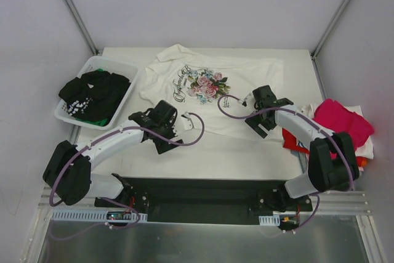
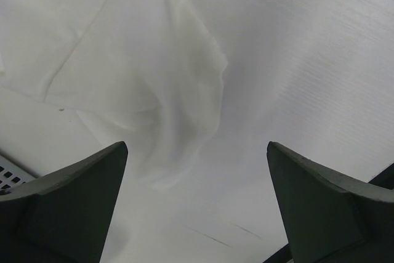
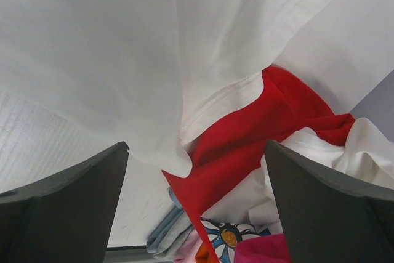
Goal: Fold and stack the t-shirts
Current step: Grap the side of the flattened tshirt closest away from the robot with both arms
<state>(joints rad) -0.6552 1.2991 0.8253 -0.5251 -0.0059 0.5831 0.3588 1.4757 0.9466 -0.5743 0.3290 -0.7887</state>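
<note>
A white t-shirt with a pink-green floral print [image 1: 206, 83] lies spread flat at the back middle of the table. My left gripper [image 1: 174, 121] hovers open at its near left hem; in the left wrist view a rumpled white corner of the cloth [image 2: 154, 72] lies ahead of the open left gripper [image 2: 197, 201]. My right gripper [image 1: 261, 110] is open at the shirt's near right corner. The right wrist view shows the white hem [image 3: 154, 41] draped over a red tee [image 3: 258, 133], with the right gripper [image 3: 197, 201] holding nothing.
A white plastic basket [image 1: 92, 64] at the left holds a black tee with white print [image 1: 92, 93]. At the right edge lies a loose pile: a magenta tee [image 1: 341, 120], red cloth [image 1: 292, 137], white cloth [image 1: 369, 146]. The arms' black base plate [image 1: 203, 198] runs along the near edge.
</note>
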